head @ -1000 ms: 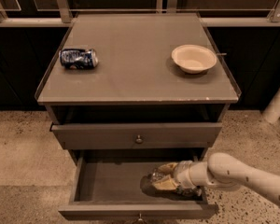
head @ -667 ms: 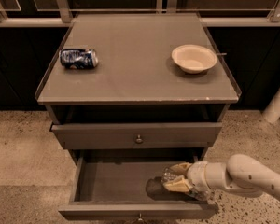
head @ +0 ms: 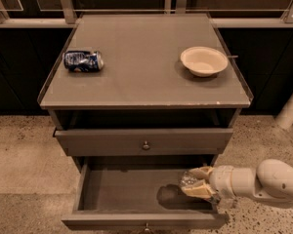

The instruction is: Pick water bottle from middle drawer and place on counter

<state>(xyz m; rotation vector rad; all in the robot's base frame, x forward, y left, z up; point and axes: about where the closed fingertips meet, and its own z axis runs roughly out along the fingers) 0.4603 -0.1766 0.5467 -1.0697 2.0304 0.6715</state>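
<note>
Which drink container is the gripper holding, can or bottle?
The clear water bottle, clamped in the gripper over the open middle drawer. The blue soda can lies on the counter.

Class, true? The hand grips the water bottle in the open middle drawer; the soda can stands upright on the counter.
No: the camera view shows the soda can lying on its side on the counter. The hand does grip the water bottle in the open middle drawer.

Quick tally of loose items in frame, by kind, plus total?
Water bottle: 1, held by the gripper inside the open middle drawer
Soda can: 1, lying on the counter
Bowl: 1, on the counter
Total: 3
</note>
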